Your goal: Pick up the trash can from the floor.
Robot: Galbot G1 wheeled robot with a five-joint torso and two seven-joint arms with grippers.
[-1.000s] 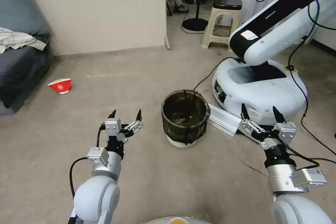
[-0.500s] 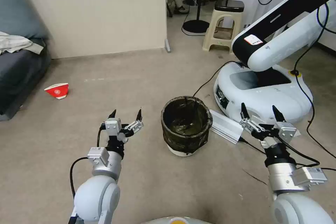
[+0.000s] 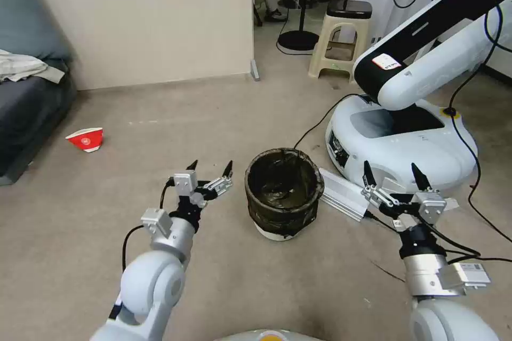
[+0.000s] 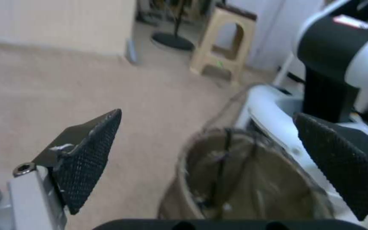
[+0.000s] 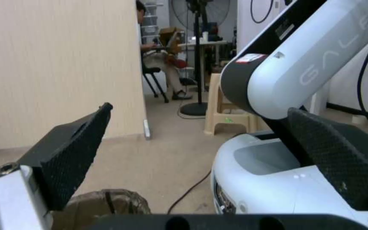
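The trash can (image 3: 284, 192) stands upright on the beige floor (image 3: 224, 112), a round bin with a white base and a dark bag folded over its rim. My left gripper (image 3: 210, 166) hovers open just left of the can, apart from it. In the left wrist view the trash can (image 4: 243, 182) lies between and beyond the black fingertips (image 4: 90, 153). My right gripper (image 3: 391, 173) is open, to the right of the can and above a pale flat strip. The right wrist view catches the trash can (image 5: 103, 204) at its lower edge.
Another white robot's base (image 3: 400, 138) and arm (image 3: 426, 48) stand right behind the can, with cables trailing over the floor. A pale strip (image 3: 344, 192) lies beside the can. A red-and-white cup (image 3: 85, 139) lies left, near a dark sofa (image 3: 26, 112). A stool (image 3: 344, 37) stands behind.
The left arm has swung right and forward, bringing its open gripper closer to the can. Earlier the camera view shifted slightly. The right gripper has barely moved.
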